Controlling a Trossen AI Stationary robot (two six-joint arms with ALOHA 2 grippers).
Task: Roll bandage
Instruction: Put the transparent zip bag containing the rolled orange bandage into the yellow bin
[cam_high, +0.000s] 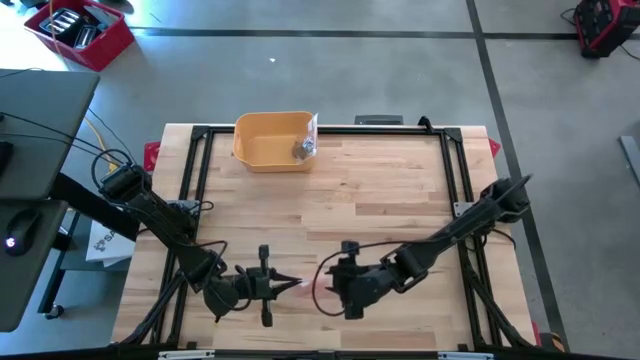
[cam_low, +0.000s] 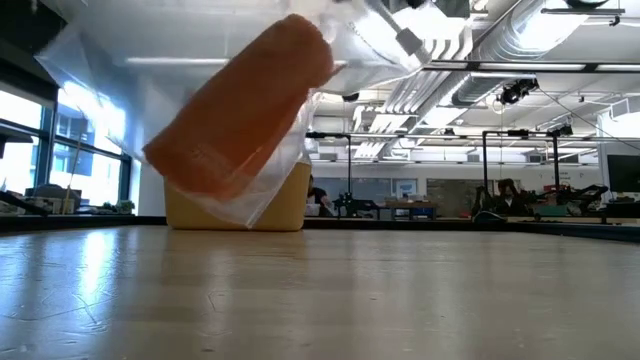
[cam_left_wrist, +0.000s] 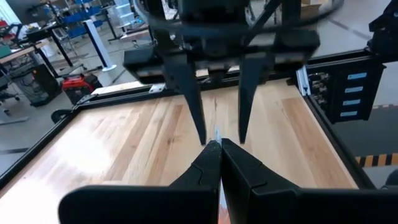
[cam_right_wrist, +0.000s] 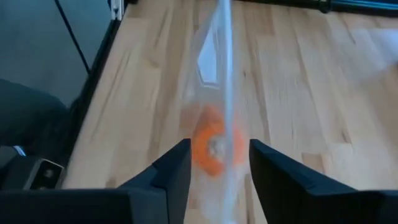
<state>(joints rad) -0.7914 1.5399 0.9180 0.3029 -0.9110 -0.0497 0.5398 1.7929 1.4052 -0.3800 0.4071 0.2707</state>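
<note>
The bandage roll (cam_right_wrist: 213, 144) is orange, inside a clear plastic bag (cam_low: 110, 100); the bin (cam_high: 271, 140) is yellow; the table (cam_high: 380, 195) is pale striped wood; the frame (cam_high: 196, 160) and both arms are black.

A light wooden table (cam_high: 400, 200) edged by a black metal frame (cam_high: 196, 170) carries a yellow bin (cam_high: 270, 140) at its far edge, a small crumpled grey object (cam_high: 303, 148) inside it.

Orange bandage roll (cam_low: 240, 105) inside clear plastic bag (cam_right_wrist: 214, 81), tilted, held above table
</note>
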